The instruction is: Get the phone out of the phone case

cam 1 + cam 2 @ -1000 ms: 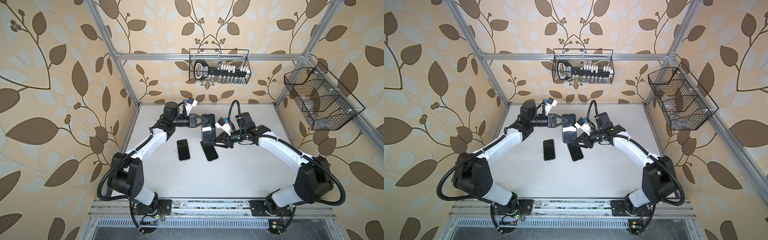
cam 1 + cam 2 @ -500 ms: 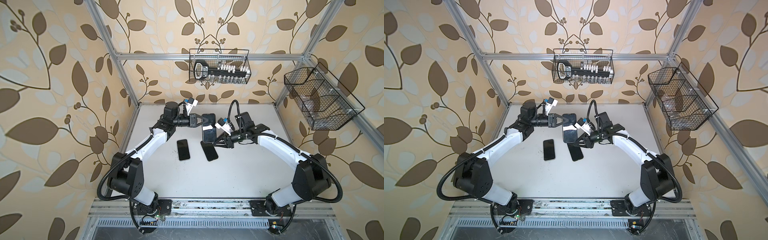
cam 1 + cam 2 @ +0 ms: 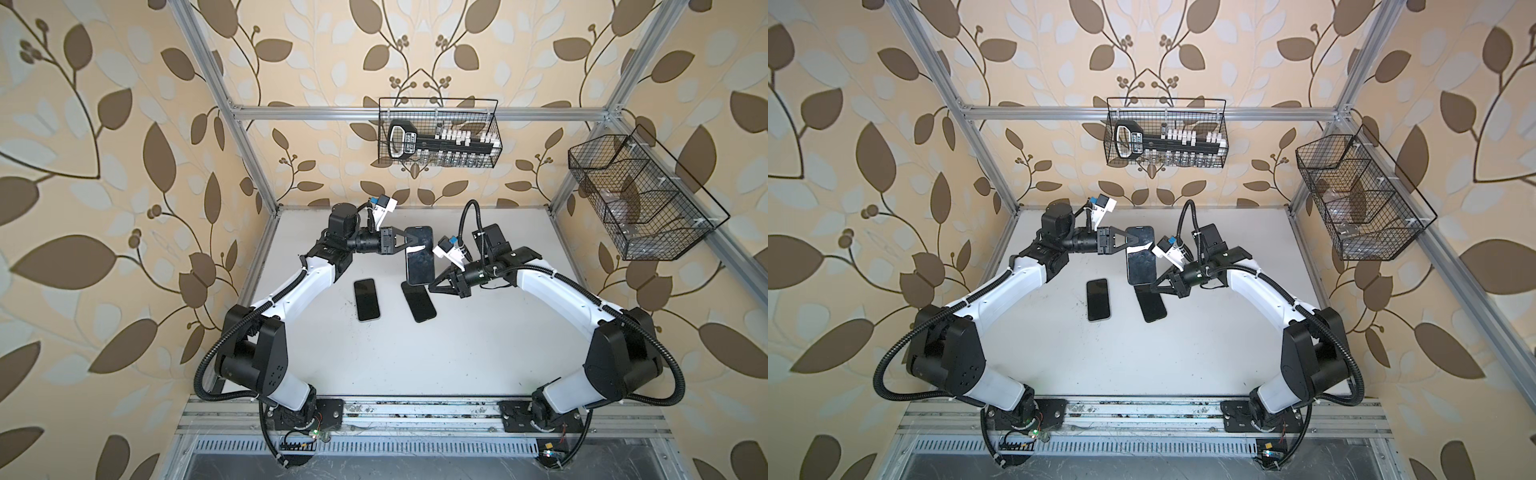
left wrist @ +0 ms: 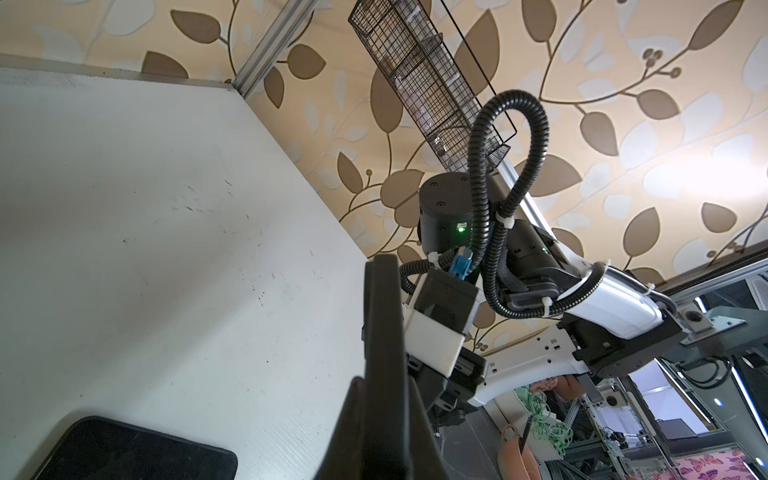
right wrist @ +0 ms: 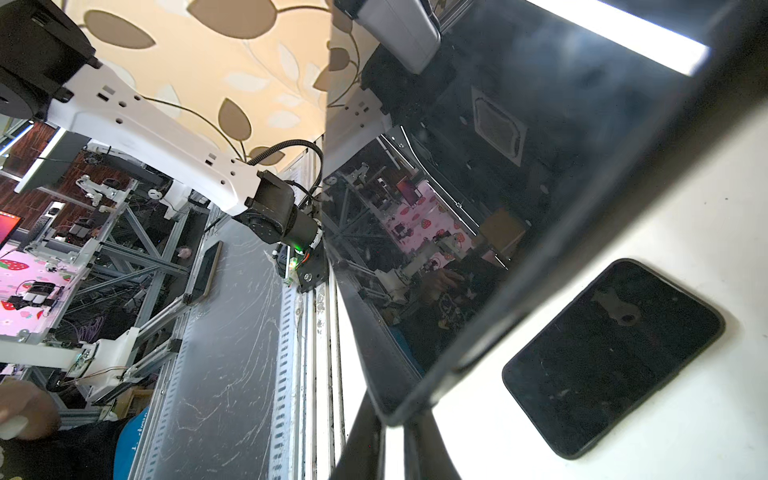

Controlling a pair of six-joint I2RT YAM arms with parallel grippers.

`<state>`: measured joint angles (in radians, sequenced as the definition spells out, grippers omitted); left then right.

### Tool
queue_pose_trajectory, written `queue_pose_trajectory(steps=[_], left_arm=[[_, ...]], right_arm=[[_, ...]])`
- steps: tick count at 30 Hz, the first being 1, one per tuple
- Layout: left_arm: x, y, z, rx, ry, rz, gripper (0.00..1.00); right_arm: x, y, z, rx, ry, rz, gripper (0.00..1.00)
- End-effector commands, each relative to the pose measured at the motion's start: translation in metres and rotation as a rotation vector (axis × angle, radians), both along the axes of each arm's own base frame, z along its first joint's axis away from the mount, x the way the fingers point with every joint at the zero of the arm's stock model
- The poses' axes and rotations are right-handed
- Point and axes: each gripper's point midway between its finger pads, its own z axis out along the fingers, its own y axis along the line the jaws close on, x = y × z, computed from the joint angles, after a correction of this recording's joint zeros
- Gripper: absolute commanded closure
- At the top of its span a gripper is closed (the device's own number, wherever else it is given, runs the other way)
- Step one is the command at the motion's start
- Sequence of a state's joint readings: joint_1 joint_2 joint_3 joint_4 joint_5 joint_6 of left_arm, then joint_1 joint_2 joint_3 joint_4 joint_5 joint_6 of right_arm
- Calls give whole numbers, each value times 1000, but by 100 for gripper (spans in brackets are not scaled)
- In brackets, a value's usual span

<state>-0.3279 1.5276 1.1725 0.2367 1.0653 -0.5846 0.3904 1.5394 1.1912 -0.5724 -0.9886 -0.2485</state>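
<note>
Both arms reach inward, elbows bent. Left hand (image 3: 414, 245) is clamped on the phone (image 3: 420, 262) at its far end, lifted off the tabletop (image 3: 478, 332). Right hand (image 3: 433, 286) pinches its near corner, closed tight.

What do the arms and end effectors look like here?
The left arm and right arm have white link shells and black joints. Black corrugated conduit runs along each. The left end effector and right end effector have black triangular jaws, plus a white camera block with a blue plug.
</note>
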Motion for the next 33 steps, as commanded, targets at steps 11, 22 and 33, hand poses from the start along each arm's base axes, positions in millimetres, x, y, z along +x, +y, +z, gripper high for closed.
queue_pose_trajectory(steps=[11, 22, 33], left_arm=[[-27, -9, 28, -45, -74, -105, 100], [-26, -12, 27, -42, -82, -119, 100], [-21, -16, 34, -40, -102, -148, 100]], right_arm=[[3, 0, 27, 82, -72, 47, 75], [1, 1, 38, 101, -70, 75, 70], [-14, -1, 31, 60, -44, 111, 49]])
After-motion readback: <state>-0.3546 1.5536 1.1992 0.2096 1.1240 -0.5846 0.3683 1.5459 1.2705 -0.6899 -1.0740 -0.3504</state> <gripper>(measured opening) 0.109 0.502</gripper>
